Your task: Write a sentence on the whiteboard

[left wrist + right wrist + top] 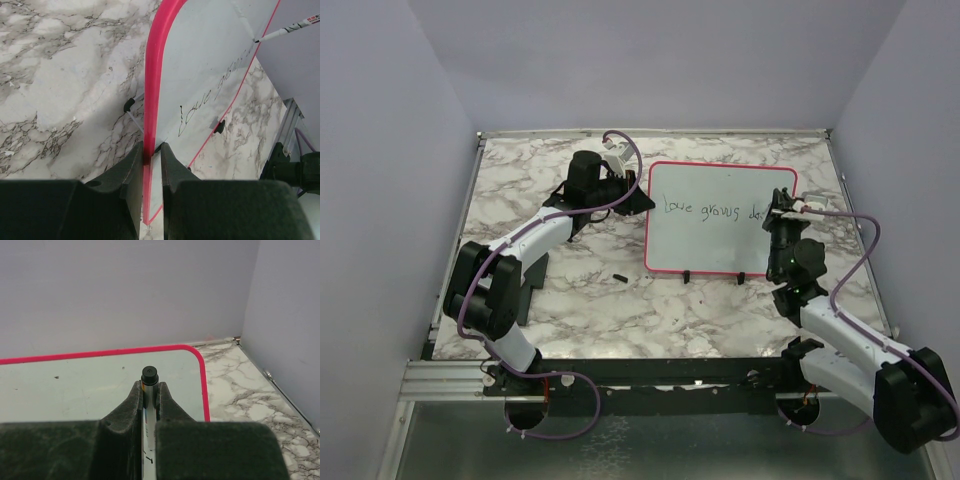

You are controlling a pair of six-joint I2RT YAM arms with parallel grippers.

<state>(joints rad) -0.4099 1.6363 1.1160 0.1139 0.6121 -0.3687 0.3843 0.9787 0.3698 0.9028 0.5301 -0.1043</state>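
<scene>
A: Where did the whiteboard (720, 240) stand?

B: Upright on the marble tabletop (570, 310), right of centre. Its long axis ran left to right across both arms, with the two clips on the near edge.

A: State of each claw?

B: The left claw (151, 150) was closed on the board's red frame at the left short edge, pinning it. The right claw (149, 387) was fully closed on a marker (149, 374), held roughly level with its tip toward the board's right end. Whether the tip touched the board could not be confirmed.

A: And the sentence (712, 209)?

B: It followed the long axis at about mid-height and read roughly "Love grows da", so the last word appeared unfinished. The marker tip stood at the right end of the line. By judgement, the remaining letters belonged to the right of the tip, toward the right frame, where little bare board remained. The right arm was nearer that spot. The left arm only steadied the board.
</scene>
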